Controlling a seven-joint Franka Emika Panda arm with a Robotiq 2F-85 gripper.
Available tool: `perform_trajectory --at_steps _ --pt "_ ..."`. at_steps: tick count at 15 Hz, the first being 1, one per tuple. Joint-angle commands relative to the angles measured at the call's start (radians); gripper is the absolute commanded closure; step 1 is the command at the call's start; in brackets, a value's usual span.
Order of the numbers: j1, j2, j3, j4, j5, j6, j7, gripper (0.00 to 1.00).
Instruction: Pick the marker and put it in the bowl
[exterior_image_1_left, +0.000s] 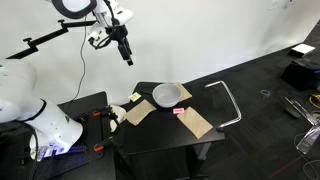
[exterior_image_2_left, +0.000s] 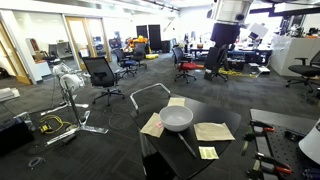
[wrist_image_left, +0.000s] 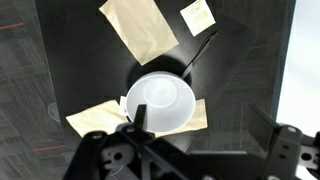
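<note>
The round light-grey bowl (exterior_image_1_left: 167, 94) sits near the middle of the black table (exterior_image_1_left: 160, 135). It also shows in an exterior view (exterior_image_2_left: 177, 118) and in the wrist view (wrist_image_left: 160, 100). The marker (wrist_image_left: 200, 52) is a thin dark stick lying flat on the table, one end next to the bowl's rim; it shows faintly in an exterior view (exterior_image_2_left: 188, 144). My gripper (exterior_image_1_left: 126, 55) hangs high above the table, open and empty. It also shows in an exterior view (exterior_image_2_left: 219, 66). In the wrist view my gripper (wrist_image_left: 200, 125) looks straight down, its fingers wide apart, with the bowl under one finger.
Flat brown cardboard pieces (wrist_image_left: 140, 28) (wrist_image_left: 95, 115) lie around the bowl, one partly under it. A yellow sticky note (wrist_image_left: 197, 14) lies beyond the marker. A bent metal tube frame (exterior_image_1_left: 228, 100) stands by the table's edge. Office chairs (exterior_image_2_left: 100, 72) stand behind.
</note>
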Motion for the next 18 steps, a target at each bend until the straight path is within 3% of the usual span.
perform_trajectory --at_steps 1,6,11,18 --pt "0.016 0.025 0.041 -0.032 0.081 0.058 0.13 0.0" --pt "0.017 0.111 0.12 -0.075 0.128 0.184 0.295 0.0" --pt "0.003 0.217 0.207 -0.103 0.07 0.344 0.537 0.0" --pt "0.007 0.391 0.207 -0.091 -0.051 0.485 0.706 0.0"
